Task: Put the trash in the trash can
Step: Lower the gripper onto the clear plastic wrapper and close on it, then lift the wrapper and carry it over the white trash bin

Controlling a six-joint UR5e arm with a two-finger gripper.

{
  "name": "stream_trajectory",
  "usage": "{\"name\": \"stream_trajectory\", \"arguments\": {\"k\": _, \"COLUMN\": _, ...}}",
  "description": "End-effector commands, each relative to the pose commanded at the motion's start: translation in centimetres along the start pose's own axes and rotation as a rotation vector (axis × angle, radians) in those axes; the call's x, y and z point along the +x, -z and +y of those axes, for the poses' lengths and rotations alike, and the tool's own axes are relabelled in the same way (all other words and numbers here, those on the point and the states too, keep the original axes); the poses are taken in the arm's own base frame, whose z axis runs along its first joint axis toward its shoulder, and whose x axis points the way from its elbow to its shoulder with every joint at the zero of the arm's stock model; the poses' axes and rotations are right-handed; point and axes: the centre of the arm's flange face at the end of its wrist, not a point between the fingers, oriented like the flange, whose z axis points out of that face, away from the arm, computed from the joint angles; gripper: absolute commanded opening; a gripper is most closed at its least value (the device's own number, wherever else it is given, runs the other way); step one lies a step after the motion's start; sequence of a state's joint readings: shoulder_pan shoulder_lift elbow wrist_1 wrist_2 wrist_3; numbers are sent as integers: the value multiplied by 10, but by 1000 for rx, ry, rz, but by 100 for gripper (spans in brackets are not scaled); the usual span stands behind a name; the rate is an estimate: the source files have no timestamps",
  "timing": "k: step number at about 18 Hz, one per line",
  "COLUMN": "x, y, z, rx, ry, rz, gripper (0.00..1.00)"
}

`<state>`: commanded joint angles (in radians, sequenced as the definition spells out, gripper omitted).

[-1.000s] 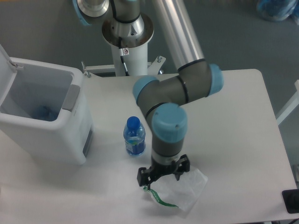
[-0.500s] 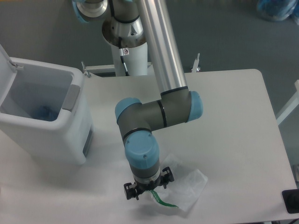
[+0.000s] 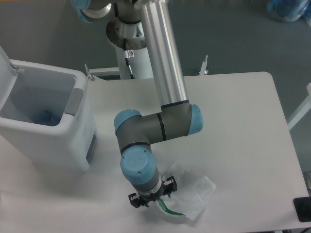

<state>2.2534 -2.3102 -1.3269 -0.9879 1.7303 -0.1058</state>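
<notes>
White counter (image 3: 243, 121) under us, and we hover our pincer (image 3: 152, 196) low over the plastic bag's (image 3: 192, 191) green-edged corner; clenched or released, we cannot tell. Thin film could slip free before reaching the trash can (image 3: 43, 121) at left.

Plastic bag (image 3: 192, 194): translucent whitish, with a green strip along its near left edge. Trash can (image 3: 48, 141): white, with a grey panel at the rim and a white lid; something blue shows inside. Arm (image 3: 155, 126): silver tube, grey joints, light blue caps. Gripper (image 3: 151, 198): black. Table (image 3: 243, 126): white. Floor (image 3: 243, 39): dark grey-blue.
</notes>
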Motion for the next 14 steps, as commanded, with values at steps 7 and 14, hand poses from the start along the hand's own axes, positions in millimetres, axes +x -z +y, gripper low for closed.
{"name": "stream_trajectory", "arguments": {"k": 7, "x": -4, "y": 18, "z": 2, "rx": 21, "ry": 3, "rz": -2, "gripper": 12}}
{"name": "stream_trajectory", "arguments": {"k": 14, "x": -26, "y": 98, "z": -11, "rx": 155, "ry": 40, "rz": 36, "gripper": 12}}
